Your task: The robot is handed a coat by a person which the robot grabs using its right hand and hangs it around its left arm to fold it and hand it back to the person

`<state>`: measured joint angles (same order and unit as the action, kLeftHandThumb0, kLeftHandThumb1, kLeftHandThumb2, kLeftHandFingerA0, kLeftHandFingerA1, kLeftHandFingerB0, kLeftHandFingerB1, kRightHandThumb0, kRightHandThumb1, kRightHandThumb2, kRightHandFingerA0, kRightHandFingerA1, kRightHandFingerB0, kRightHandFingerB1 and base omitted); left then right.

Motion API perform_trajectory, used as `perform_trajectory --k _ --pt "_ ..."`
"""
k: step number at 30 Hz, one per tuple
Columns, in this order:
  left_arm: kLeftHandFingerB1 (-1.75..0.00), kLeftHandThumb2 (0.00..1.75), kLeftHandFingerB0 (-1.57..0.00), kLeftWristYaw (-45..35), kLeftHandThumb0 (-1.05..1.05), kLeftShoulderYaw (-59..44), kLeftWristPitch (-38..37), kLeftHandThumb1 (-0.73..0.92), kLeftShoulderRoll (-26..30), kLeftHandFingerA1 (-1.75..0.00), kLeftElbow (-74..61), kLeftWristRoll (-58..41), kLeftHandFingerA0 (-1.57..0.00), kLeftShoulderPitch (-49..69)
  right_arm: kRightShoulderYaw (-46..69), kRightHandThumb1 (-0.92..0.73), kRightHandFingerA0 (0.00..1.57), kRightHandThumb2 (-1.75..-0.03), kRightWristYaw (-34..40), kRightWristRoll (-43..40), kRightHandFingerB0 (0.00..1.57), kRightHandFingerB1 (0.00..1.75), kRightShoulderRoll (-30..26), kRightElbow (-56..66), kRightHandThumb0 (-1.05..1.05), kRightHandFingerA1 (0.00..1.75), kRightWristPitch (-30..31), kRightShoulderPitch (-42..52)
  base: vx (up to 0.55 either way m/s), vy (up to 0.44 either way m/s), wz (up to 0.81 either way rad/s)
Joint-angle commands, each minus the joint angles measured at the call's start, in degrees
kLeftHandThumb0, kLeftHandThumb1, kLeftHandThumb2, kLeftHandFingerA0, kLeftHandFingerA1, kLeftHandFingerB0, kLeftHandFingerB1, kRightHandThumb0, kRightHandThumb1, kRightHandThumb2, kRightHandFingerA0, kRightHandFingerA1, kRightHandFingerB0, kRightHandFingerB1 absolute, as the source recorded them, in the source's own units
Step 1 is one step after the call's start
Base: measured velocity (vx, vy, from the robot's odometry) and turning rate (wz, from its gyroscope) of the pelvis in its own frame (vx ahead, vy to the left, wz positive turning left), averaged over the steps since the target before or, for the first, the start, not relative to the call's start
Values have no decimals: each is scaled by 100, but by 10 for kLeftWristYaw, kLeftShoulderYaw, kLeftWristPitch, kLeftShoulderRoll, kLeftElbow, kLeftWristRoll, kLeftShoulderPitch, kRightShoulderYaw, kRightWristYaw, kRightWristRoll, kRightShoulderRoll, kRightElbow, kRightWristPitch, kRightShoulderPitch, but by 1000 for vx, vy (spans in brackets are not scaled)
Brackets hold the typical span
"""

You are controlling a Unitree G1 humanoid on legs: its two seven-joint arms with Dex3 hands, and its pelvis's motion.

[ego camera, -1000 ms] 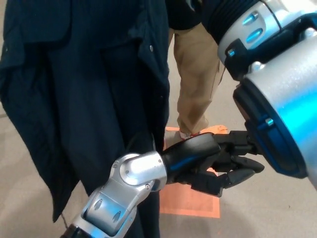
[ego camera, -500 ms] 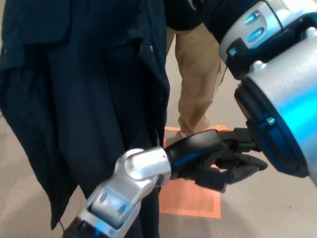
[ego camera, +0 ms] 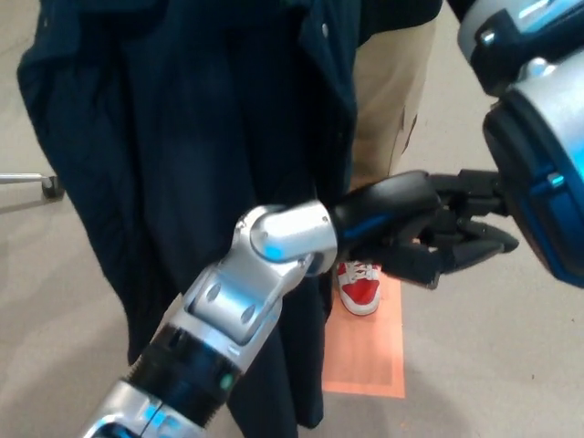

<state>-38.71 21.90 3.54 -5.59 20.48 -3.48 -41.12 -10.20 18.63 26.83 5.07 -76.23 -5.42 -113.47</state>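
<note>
head view, the only 1 here: the coat hangs as a long dark drape from above the top edge to the bottom edge, filling the left and middle of the picture. the left arm rises from the bottom left across the front of the coat's lower half. the left hand reaches past the coat's right edge with its fingers apart and loosely curved, holding nothing. the right arm fills the right edge as a big silver and blue shell, just beside the left fingertips. behind the coat stand a person's leg in tan cloth and a red and white shoe by an orange mat on the floor. what could go wrong, as i judge it: the coat is not yet laid over the left arm, so if it is let go up top it would likely slide to the floor. its loose flaps could snag on the left wrist joint or the spread fingers as the cloth is brought over. the 2 arms are close enough that a careless swing might knock them together. hidden or unclear: the right hand is out of view, so its hold on the coat cannot be told. the collar and whatever bears the coat's weight are cut off at the top. whether cloth touches the left arm cannot be told.
</note>
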Motion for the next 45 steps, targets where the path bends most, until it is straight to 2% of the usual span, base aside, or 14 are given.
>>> perform_trajectory --k 1,8,18,33,45 --pt "-31 72 -21 -13 -66 -17 -31 92 -3 -33 23 -4 -23 -33 -2 -86 108 -65 2 -2 87 84 -13 3 -38 109 -14 -45 0 0 0" --pt "-31 72 -21 -19 -66 -34 -47 92 -5 -33 59 -2 -23 -70 -5 -86 108 -65 -1 -1 87 84 -19 1 -38 109 -15 -57 0 0 0" --pt "-31 72 -21 -20 -66 -37 -52 92 -3 -33 55 0 -23 -61 -5 -86 108 -65 0 -3 87 84 -11 0 -38 109 -15 -58 0 0 0" --pt "-31 72 -21 9 -66 42 0 92 -1 -33 -122 8 -23 165 -4 -86 108 -65 11 -12 87 84 49 8 -38 109 -4 15 0 0 0" --pt "-31 72 -21 26 -66 88 7 92 -5 -33 -154 11 -23 242 -8 -86 108 -65 17 -8 87 84 61 16 -38 109 1 62 0 0 0"
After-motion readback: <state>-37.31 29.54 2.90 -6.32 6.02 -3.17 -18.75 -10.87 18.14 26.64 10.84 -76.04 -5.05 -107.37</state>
